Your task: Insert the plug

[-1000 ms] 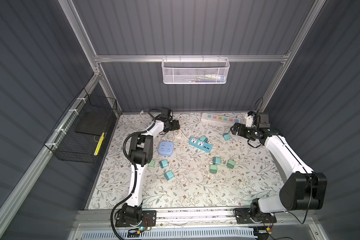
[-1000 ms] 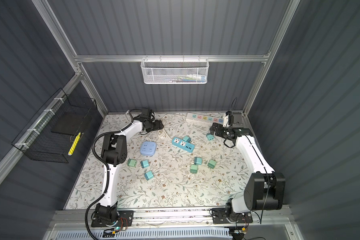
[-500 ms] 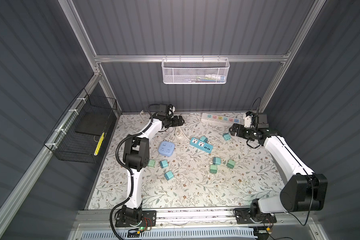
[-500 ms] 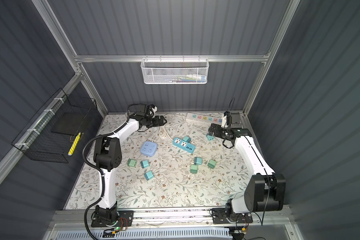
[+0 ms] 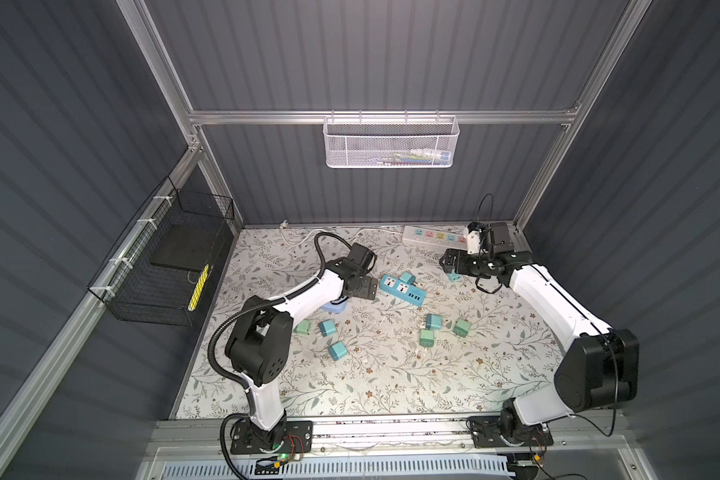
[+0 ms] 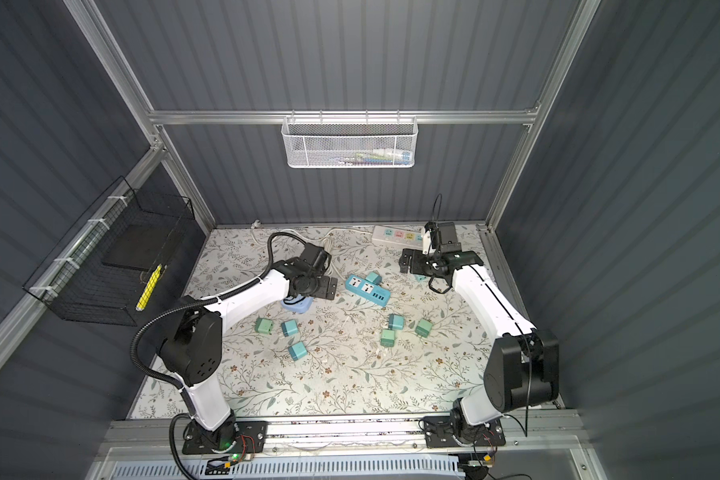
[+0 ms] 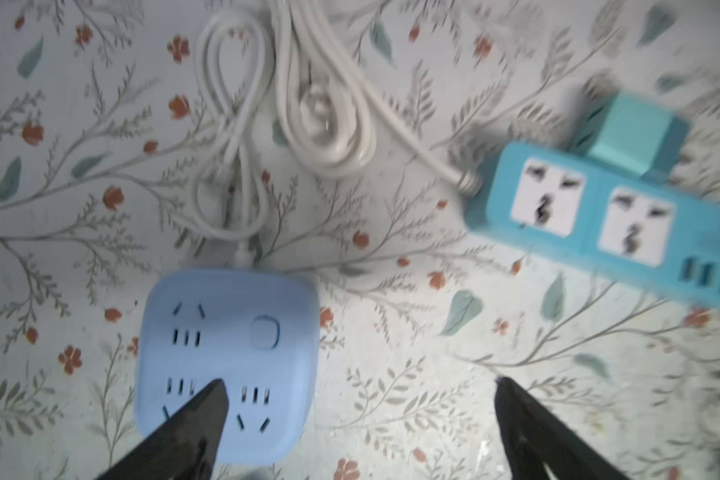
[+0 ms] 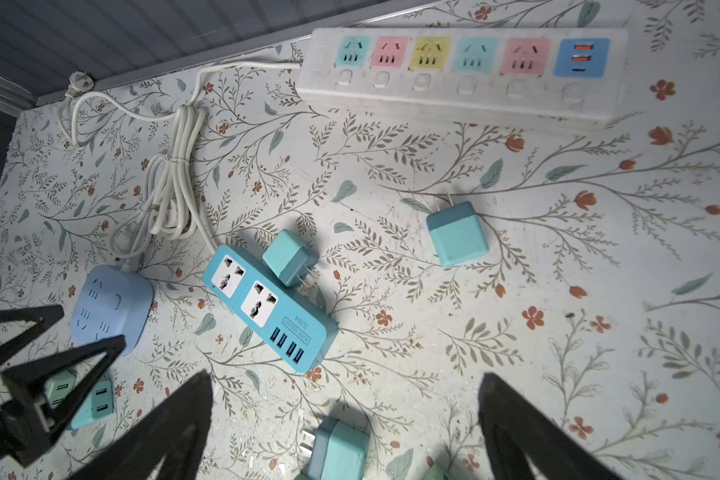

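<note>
Empty left claw (image 7: 358,381) gapes over pale-blue square plastic socket block (image 7: 227,365); open right claw (image 8: 345,375) faces teal cube plug (image 8: 456,235), seemingly for pickup.

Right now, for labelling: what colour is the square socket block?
Square socket block: pale blue; left wrist view.

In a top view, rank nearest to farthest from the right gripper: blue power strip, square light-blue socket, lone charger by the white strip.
From the right gripper:
1. lone charger, right beside it.
2. blue power strip, mid-table.
3. square light-blue socket, left side.
</note>
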Controlling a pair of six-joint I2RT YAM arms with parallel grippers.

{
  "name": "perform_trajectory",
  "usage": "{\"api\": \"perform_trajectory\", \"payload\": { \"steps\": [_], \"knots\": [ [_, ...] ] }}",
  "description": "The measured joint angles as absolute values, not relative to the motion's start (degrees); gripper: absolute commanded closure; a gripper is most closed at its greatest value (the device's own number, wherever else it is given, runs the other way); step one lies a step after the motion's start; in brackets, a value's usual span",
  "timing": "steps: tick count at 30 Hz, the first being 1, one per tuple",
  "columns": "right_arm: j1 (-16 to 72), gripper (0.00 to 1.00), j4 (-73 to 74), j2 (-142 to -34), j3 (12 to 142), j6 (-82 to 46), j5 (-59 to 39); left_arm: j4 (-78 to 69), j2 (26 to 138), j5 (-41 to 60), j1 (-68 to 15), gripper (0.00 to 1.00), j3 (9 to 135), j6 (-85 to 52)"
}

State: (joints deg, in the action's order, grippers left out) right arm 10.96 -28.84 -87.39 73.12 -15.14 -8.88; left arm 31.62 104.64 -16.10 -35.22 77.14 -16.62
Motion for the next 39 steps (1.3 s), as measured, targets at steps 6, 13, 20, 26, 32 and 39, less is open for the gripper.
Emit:
{"api": "perform_trajectory", "payload": {
  "steps": [6, 13, 20, 26, 32, 39],
  "knots": [
    [11.79, 0.01, -28.91, -87.46, 73.78, -14.96, -8.54, 32.56, 104.62, -23.27, -35.31, 0.00, 72.01, -16.01],
    [11.79, 0.01, -29.02, -87.46, 74.00, -14.96, -8.51, 32.56, 104.62, -29.71, -33.89, 0.00, 69.76, -15.68],
    [11.79, 0.01, -29.91, -87.46, 74.61, -14.94, -8.29, 33.34, 104.60, -31.59, -26.68, 0.01, 67.90, -18.26],
    [11.79, 0.01, -30.33, -87.42, 75.44, -14.79, -8.34, 34.13, 101.49, -31.24, -22.63, 0.00, 67.75, -18.61],
    [11.79, 0.08, -30.26, -87.24, 75.44, -14.98, -8.36, 35.77, 93.06, -26.30, -23.31, 0.01, 67.64, -22.17],
    [11.84, 0.09, -30.26, -87.26, 75.48, -14.96, -10.31, 37.71, 88.64, -18.59, -20.36, 0.08, 59.31, -36.10]
  ]
}}
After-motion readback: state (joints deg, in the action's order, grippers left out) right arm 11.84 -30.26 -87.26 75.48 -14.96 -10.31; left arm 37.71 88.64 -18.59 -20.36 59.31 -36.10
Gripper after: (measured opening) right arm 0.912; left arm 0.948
